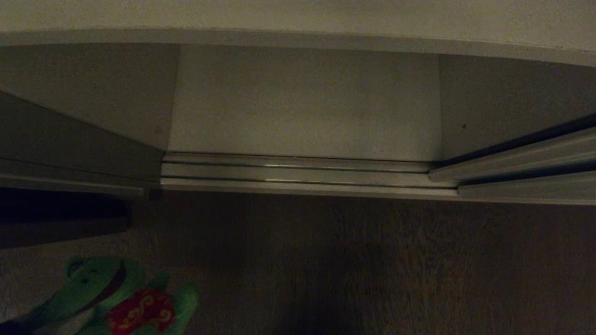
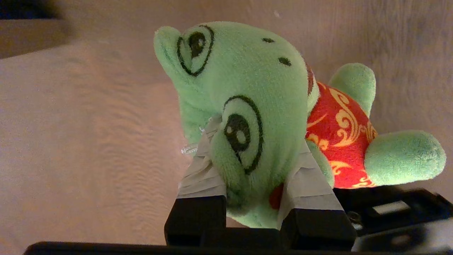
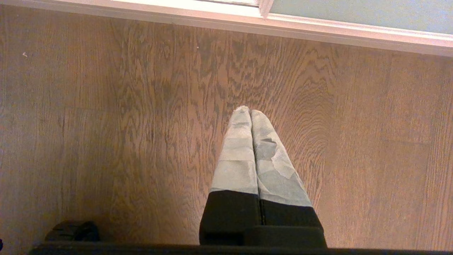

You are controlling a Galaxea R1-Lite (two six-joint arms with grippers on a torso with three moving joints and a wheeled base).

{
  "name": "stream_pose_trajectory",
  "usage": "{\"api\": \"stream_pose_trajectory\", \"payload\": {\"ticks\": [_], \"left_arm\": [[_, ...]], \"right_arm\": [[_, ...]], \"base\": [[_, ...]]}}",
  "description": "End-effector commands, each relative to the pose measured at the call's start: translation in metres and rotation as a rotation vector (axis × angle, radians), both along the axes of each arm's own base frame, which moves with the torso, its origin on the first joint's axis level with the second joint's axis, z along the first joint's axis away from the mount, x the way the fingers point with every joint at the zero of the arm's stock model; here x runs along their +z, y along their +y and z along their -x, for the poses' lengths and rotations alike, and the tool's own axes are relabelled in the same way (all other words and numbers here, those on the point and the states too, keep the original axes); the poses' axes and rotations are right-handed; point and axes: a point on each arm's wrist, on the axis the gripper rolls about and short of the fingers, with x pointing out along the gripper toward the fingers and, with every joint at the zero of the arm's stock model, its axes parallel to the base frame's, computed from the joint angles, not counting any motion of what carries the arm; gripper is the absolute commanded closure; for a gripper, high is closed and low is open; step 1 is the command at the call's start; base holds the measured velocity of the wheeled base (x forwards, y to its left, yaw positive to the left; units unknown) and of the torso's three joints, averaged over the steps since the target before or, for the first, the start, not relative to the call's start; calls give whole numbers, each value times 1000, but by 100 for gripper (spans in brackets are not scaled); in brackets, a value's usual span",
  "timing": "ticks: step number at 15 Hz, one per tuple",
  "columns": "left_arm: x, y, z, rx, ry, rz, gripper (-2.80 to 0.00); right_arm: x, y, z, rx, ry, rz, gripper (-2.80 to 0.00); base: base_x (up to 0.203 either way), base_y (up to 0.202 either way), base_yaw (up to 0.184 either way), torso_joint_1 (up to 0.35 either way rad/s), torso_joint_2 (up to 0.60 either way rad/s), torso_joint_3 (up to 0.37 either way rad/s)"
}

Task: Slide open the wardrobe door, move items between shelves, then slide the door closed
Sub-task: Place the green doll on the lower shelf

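Wooden floor fills the low part of the head view, and past it sits the open wardrobe with its metal door tracks and a pale board inside. The sliding wardrobe door looks pushed off to the right, so the way in is open.

Down in the near left corner is the green toy — the left hand is pinching it by the head, one taped finger on each side. The step now seems to be carrying it to a shelf. To do that well, hold it snug, lift it over the tracks, and set it flat on the board before letting go.

Only the left wrist view shows the pinch up close. Only the right wrist view shows the right hand — fingers pressed together, holding nothing, hanging over the floor.
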Motion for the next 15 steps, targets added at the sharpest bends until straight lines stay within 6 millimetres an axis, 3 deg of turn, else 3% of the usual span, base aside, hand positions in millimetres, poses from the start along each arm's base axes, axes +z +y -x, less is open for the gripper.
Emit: {"api": "stream_pose_trajectory", "payload": {"ticks": [1, 7, 10, 13, 15], "left_arm": [[-9, -2, -61, -26, 226, 3, 0], [-18, -13, -201, -98, 286, 26, 0], [10, -29, -266, -116, 82, 87, 0], [52, -40, -292, -106, -74, 197, 0], [61, -44, -304, -109, -146, 226, 0]], "right_arm": [[0, 0, 0, 0, 0, 0, 0], [0, 0, 0, 1, -2, 0, 0], [0, 0, 0, 0, -1, 0, 0], [0, 0, 0, 1, -1, 0, 0], [0, 0, 0, 0, -1, 0, 0]], "base": [[0, 0, 0, 0, 0, 0], [0, 0, 0, 0, 0, 0], [0, 0, 0, 0, 0, 0], [0, 0, 0, 0, 0, 0], [0, 0, 0, 0, 0, 0]]}}
